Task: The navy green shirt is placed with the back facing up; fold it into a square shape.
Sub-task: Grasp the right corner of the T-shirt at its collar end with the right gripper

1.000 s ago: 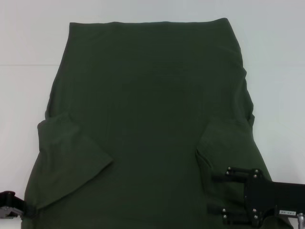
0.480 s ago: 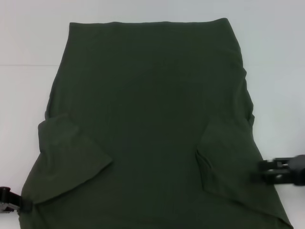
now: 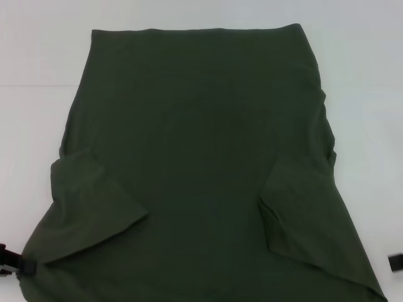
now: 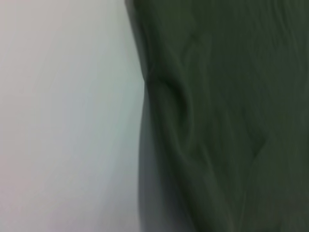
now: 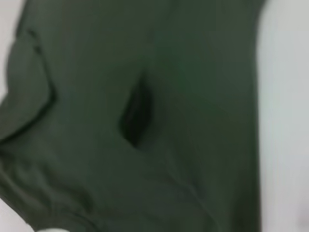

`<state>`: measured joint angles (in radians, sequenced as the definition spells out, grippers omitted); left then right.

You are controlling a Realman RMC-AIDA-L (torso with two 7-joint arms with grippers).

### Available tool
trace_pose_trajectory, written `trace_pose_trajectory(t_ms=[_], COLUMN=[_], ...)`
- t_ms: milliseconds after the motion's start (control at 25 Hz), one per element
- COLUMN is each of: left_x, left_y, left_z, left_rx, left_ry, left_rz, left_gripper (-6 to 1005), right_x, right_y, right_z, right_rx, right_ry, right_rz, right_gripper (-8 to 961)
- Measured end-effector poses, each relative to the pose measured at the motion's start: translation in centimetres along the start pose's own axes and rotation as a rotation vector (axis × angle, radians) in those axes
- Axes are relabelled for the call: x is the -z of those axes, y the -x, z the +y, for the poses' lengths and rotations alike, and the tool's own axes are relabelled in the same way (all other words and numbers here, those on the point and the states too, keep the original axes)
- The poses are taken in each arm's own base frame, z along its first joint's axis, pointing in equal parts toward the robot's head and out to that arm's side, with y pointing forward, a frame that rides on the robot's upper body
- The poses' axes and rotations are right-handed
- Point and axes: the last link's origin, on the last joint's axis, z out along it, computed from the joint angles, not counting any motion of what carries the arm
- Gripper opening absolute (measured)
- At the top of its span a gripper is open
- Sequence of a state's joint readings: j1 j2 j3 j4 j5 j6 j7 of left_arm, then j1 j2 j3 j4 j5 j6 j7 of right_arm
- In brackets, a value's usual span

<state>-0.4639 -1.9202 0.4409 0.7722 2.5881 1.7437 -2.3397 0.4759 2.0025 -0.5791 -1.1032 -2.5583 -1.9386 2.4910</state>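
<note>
Navy green shirt (image 3: 201,163) fills most of the head view, spread flat on the white bench (image 3: 38,75) with plain fabric up and both short sleeves folded in over the body — one at the left, one at the right. The left hand (image 3: 14,263) shows only as a dark tip at the shirt's near left corner, gripping the cloth. The right hand (image 3: 396,262) is a dark sliver at the frame's right edge, just off the shirt, its opening impossible to tell.

Left wrist view: the shirt's edge (image 4: 145,121) lies on the bench, gently rumpled.

Right wrist view: the shirt (image 5: 145,121) lies close below — a dark fold pocket near the middle, bench beside it.
</note>
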Motion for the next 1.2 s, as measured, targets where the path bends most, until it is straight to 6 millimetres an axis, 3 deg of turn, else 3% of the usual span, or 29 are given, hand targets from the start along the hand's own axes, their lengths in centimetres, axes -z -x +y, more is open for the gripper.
trace_pose_trajectory(t_ms=[560, 1200], left_x=[-0.2, -0.2], left_y=[-0.2, -0.2], left_z=[0.2, 0.2], left_rx=[-0.008, -0.005], left_ry=[0.006, 0.008], left_rz=[-0.003, -0.001], left_gripper=[29, 29], right_x=[-2.6, -4.9], right_y=[-1.1, -1.0], right_z=[-1.9, -1.5], right_rx=[-0.062, -0.002], right_ry=[-0.005, -0.008], right_rz=[0.052, 0.086], right_gripper=[759, 758])
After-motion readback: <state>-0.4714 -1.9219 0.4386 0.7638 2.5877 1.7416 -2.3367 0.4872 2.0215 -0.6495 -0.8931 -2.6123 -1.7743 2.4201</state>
